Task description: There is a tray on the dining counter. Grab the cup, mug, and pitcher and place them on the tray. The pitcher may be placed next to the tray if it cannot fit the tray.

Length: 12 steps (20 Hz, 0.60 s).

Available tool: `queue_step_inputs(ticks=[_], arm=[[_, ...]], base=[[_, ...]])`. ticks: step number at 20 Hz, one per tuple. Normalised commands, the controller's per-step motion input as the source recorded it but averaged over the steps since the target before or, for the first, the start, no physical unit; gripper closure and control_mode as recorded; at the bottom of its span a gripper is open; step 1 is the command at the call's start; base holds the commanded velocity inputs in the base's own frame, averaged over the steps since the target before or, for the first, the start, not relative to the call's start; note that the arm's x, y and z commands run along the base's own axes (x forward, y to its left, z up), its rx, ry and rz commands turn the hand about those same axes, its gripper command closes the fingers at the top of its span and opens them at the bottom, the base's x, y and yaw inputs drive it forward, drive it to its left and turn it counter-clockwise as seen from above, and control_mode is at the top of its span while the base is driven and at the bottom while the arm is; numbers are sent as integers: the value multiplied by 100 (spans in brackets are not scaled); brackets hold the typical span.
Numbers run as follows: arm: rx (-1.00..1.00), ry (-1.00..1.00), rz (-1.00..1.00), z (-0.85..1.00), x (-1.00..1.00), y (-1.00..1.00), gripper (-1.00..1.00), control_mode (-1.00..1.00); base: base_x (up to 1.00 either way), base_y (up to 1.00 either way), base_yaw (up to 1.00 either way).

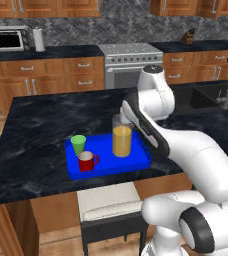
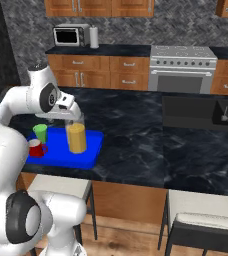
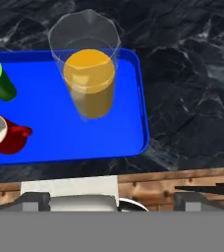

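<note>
Black marbled stone with white veins forms the dining counter point(image 1: 36, 130), which carries the blue tray point(image 1: 136, 161) near its front edge; behind it run wooden cabinets, a steel oven point(image 1: 128, 62) and a microwave point(image 1: 8, 40). On the tray stand the pitcher point(image 1: 121, 140), the green cup point(image 1: 78, 144) and the red mug point(image 1: 86, 161), all upright. My gripper point(image 2: 71, 118) sits just above the pitcher, jaws spread wide and holding nothing.

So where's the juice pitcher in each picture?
Left base view: pitcher just right of centre, at the tray's back right.
Right base view: pitcher left of centre, on the tray's right half.
Hand view: pitcher upper middle, seen from above.
Shared landmark: the blue tray under it.
</note>
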Motion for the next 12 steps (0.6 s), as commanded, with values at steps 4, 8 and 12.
queue_step_inputs(ticks=[4,8,12], arm=[[0,22,0,25,-75,-13,-100,-100],[0,25,0,30,-73,-8,-100,-100],[0,24,0,19,-71,-2,-100,-100]], base=[[0,0,0],[0,0,0],[0,0,0]])
